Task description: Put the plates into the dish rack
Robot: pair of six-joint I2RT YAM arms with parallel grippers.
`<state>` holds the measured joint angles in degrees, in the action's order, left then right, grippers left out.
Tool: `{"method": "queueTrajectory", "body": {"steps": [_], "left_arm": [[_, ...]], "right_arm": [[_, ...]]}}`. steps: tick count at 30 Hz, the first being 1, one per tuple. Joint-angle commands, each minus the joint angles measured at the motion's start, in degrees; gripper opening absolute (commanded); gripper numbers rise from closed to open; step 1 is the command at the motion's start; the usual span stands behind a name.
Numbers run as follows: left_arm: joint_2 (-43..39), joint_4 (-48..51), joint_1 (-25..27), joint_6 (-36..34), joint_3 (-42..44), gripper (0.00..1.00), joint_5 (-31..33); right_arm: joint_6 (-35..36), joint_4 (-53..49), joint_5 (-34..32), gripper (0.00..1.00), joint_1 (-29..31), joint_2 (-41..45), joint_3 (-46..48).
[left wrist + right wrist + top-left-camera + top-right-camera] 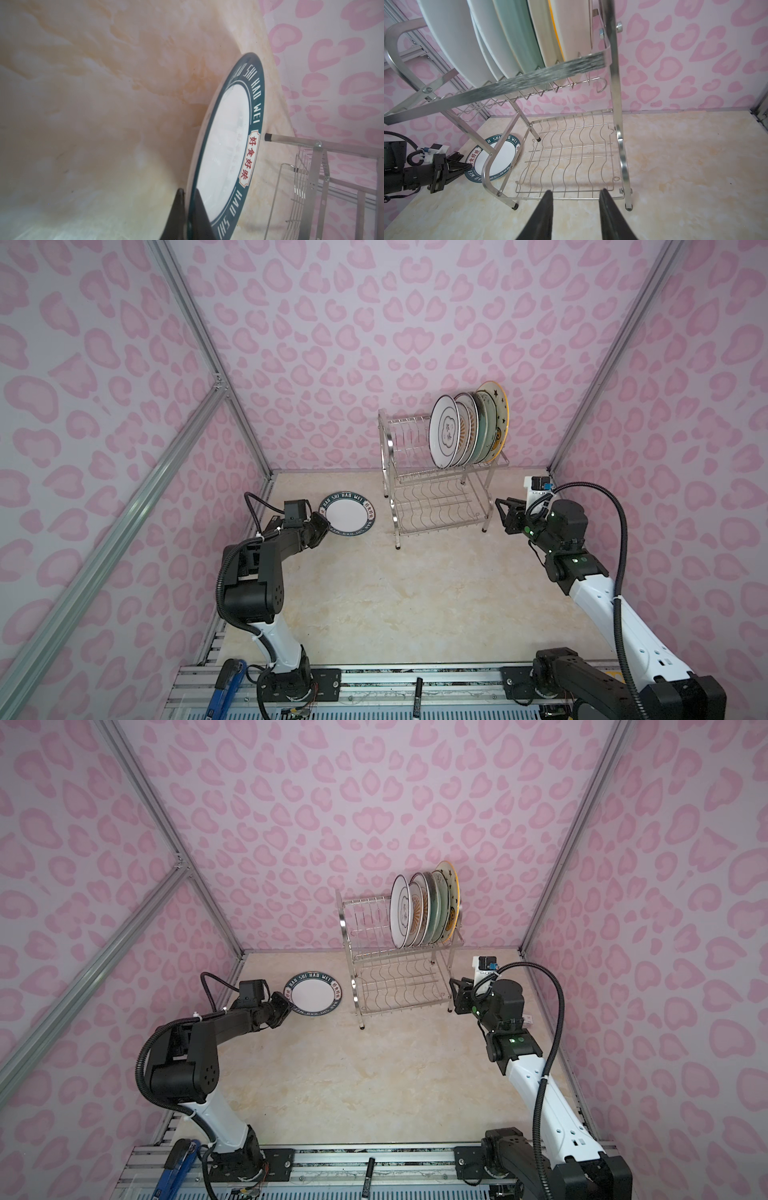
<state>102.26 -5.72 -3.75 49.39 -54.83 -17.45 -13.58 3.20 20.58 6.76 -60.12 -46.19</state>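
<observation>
Black fingers of our left gripper (190, 193) pinch the near rim of the navy-lettered plate (347, 516). It sits low on the marble table (415, 593), just left of the dish rack (434, 477). Our right gripper (575, 194) hangs half open and empty beside the lower tier. Farther back, the other plates (446, 431) stand in the upper tier. We judge that only this plate is left to load, and free slots wait.

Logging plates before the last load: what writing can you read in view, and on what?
"HAO SHI HAO WEI": white capitals round the rim of the navy-rimmed plate.
"好食好味": red, on a white label on that rim.
Black-ringed plate in the dish rack: centre marks too small to read.
Marker on the front rail: print too small to read.
</observation>
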Motion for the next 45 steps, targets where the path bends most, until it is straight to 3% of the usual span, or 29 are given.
{"method": "queueTrajectory", "body": {"steps": [1,15,23,34,45], "left_arm": [[-2.02,-0.40,0.03,-0.88,0.99,0.03,-0.09],[-16.19,7.45,-0.51,-1.94,1.65,0.03,1.91],[-27.06,15.56,-1.35,-4.20,-0.72,0.03,2.04],[-36.12,22.48,-1.65,-6.66,-5.35,0.03,-1.93],[-43.08,22.81,-1.70,-8.57,-8.55,0.03,-7.51]], "right_arm": [[0.70,-0.41,-0.19,0.37,0.99,-0.09,-0.47],[-1.59,-1.66,-1.38,0.37,10.18,-0.82,-3.03],[-6.12,-1.58,-3.41,0.42,16.52,-3.60,-6.64],[-15.50,5.32,-7.10,0.43,24.68,-8.50,-7.56],[-16.57,5.40,-7.12,0.44,28.09,-12.11,-12.53]]}}
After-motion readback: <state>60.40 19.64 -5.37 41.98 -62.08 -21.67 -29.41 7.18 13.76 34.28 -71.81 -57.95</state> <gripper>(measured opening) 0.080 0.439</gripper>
